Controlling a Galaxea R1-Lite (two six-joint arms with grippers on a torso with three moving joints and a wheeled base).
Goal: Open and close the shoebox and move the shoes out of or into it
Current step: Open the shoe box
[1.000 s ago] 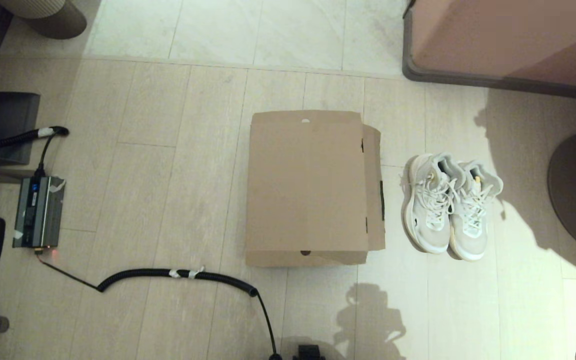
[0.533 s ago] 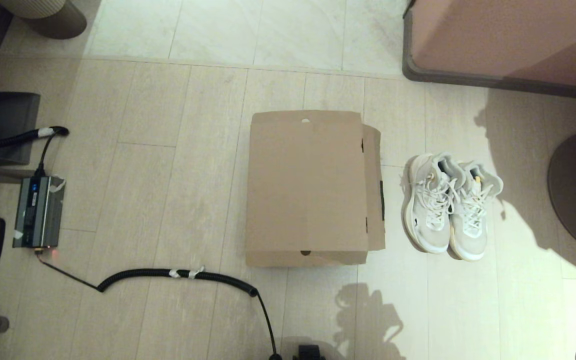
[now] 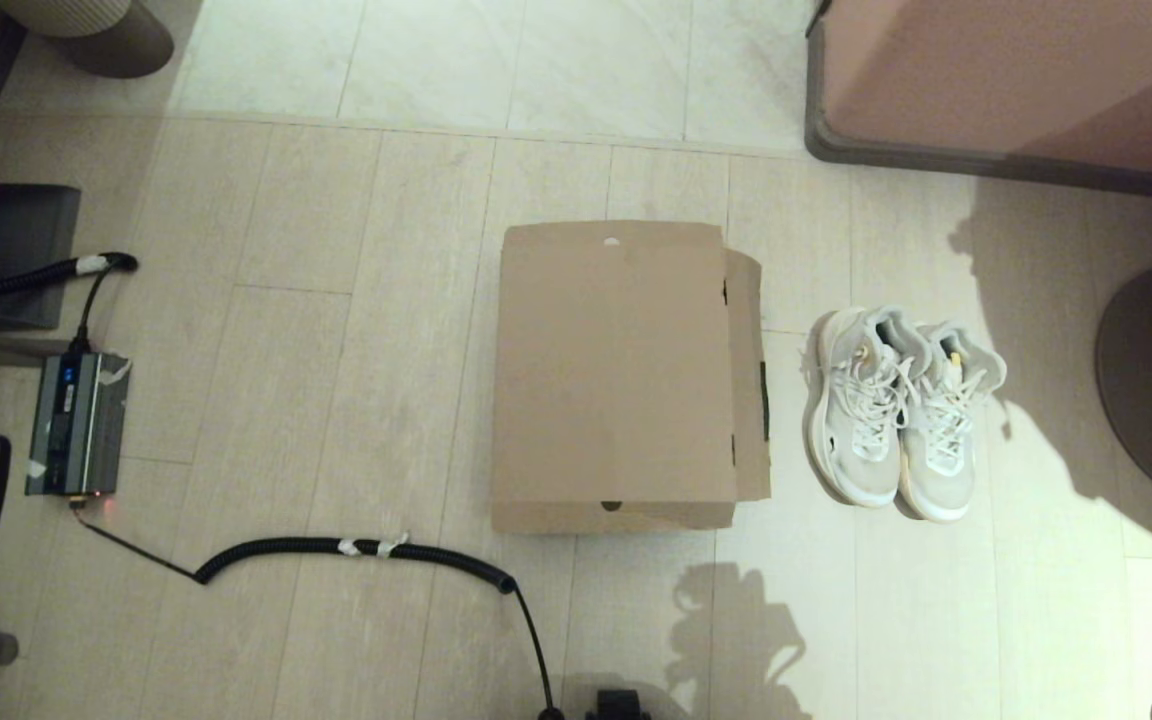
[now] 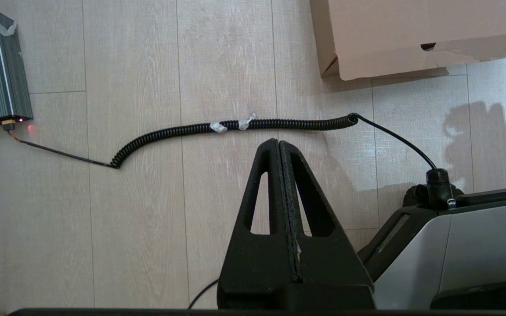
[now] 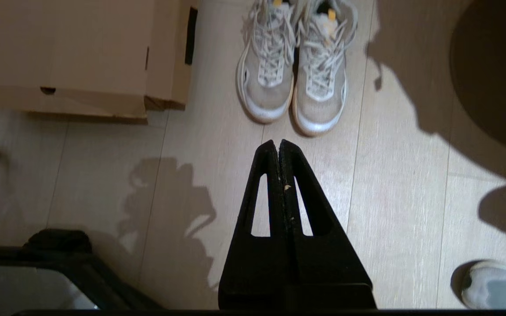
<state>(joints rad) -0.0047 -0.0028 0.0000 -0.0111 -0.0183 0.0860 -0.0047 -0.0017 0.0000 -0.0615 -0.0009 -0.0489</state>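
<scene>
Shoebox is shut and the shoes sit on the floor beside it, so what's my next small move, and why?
Probably bring the right claw forward to the shoebox lid's front flap, on the shoes' side, to lift it. The lid lies flat and closed, both shoes stand outside, and both claws, the left claw too, are shut, empty and short of the box.

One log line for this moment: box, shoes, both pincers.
shoebox: lid closed, on floor | shoes: paired on floor, robot's right of box | left pincer: shut, empty | right pincer: shut, empty, short of shoes
</scene>
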